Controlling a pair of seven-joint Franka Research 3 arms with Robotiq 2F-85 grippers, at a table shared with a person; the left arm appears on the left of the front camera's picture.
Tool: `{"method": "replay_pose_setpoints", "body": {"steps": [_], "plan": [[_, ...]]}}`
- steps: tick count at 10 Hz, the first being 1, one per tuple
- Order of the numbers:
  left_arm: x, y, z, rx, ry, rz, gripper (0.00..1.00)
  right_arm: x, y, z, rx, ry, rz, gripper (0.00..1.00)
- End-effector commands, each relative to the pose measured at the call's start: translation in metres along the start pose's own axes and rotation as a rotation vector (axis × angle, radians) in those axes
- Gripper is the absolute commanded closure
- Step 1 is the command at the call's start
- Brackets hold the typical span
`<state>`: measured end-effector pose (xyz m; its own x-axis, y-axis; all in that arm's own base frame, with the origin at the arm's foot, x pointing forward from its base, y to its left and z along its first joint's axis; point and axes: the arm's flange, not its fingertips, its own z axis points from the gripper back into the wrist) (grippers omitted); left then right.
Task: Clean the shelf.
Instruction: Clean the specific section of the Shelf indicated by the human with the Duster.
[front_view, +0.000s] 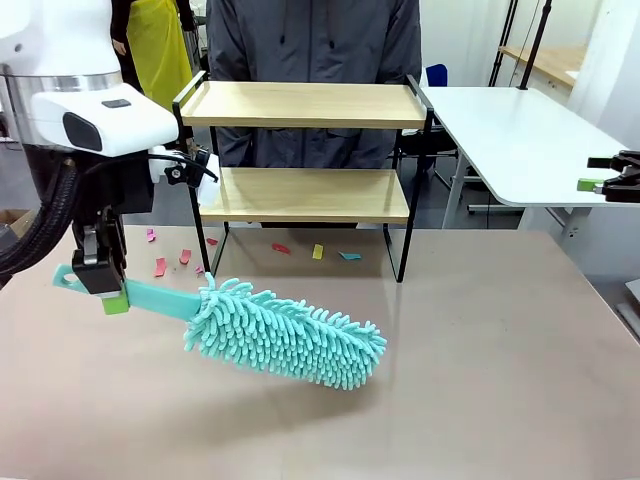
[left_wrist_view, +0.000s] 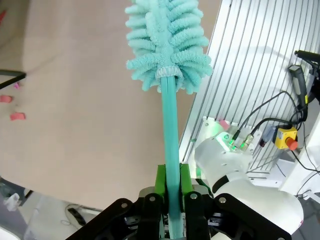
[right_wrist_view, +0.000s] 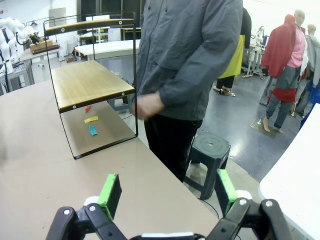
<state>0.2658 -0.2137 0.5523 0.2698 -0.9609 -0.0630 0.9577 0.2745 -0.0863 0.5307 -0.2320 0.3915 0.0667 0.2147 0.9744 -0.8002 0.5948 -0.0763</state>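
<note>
The shelf (front_view: 305, 105), two smooth pale wooden boards in a thin black metal frame, is set at the far edge of the table (front_view: 480, 400). It is seen at about two o'clock from the left gripper (front_view: 108, 290), apart from it. That gripper is clamped on the flat teal plastic handle of a duster (front_view: 285, 338). The duster's shaggy, noodle-like head is stretched toward four o'clock, well above the matte tan tabletop. The left arm is hung fingers-down. The right gripper (front_view: 615, 183), at three o'clock, is held level, its jaws spread wide with nothing between them. Small coloured scraps (front_view: 160, 266) are scattered beneath the shelf.
</note>
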Motion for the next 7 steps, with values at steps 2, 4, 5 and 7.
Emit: {"method": "replay_pose_setpoints", "body": {"steps": [2,4,5,7], "plan": [[0.0002,-0.0001,0.0045,0.012,-0.004,0.004,0.87,0.0057,-0.0008,-0.0012,-0.013,0.023,-0.006,0.0],[0.0002,-0.0001,0.0045,0.012,-0.004,0.004,0.87,0.0057,-0.0008,-0.0012,-0.013,0.023,-0.006,0.0],[0.0002,-0.0001,0.0045,0.012,-0.004,0.004,0.87,0.0057,-0.0008,-0.0012,-0.013,0.023,-0.006,0.0],[0.0002,-0.0001,0.0045,0.012,-0.004,0.004,0.87,0.0057,-0.0008,-0.0012,-0.013,0.023,-0.006,0.0]]}}
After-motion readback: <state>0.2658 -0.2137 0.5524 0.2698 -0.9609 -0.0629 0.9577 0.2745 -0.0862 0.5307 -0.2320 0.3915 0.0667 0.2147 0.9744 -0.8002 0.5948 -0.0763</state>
